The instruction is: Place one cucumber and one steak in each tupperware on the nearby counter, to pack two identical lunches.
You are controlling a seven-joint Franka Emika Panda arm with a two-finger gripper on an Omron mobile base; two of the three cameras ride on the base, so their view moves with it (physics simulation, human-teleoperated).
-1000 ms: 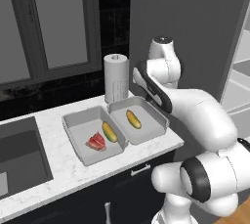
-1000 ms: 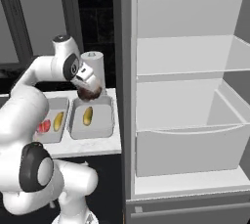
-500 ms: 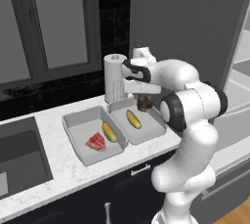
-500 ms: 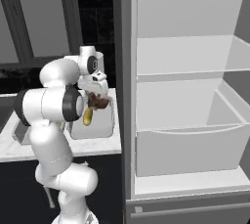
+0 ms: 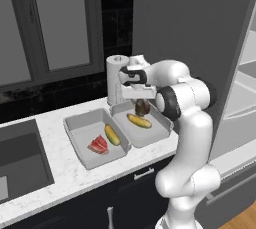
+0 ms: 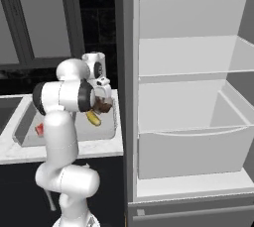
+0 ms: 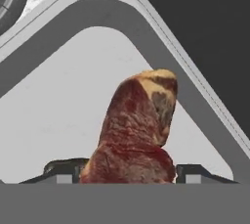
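My gripper (image 5: pixel 142 104) hangs over the back of the right tupperware (image 5: pixel 161 129), shut on the lumpy brown steak (image 5: pixel 142 108). In the hand view the steak (image 7: pixel 139 130) stands between my fingertips (image 7: pixel 63 169), above the tupperware's pale floor and near its rounded rim (image 7: pixel 161 27). A cucumber (image 5: pixel 139 121) lies in this tupperware just in front of the steak. The left tupperware (image 5: pixel 80 123) holds the other cucumber (image 5: pixel 112 134) and a red streaked steak (image 5: pixel 98 145). From the right base view the brown steak (image 6: pixel 103 106) hangs above a cucumber (image 6: pixel 93 117).
A paper towel roll (image 5: pixel 116 78) stands on the counter (image 5: pixel 60 168) right behind the tupperwares. A dark sink (image 5: pixel 20 158) lies at the left. An open fridge (image 6: pixel 193 97) with bare shelves stands to the right of the counter.
The arm has swung left and folded in, carrying the brown steak down over the right tupperware. The cucumber in the right tupperware has turned a little; the food in the left one has not moved.
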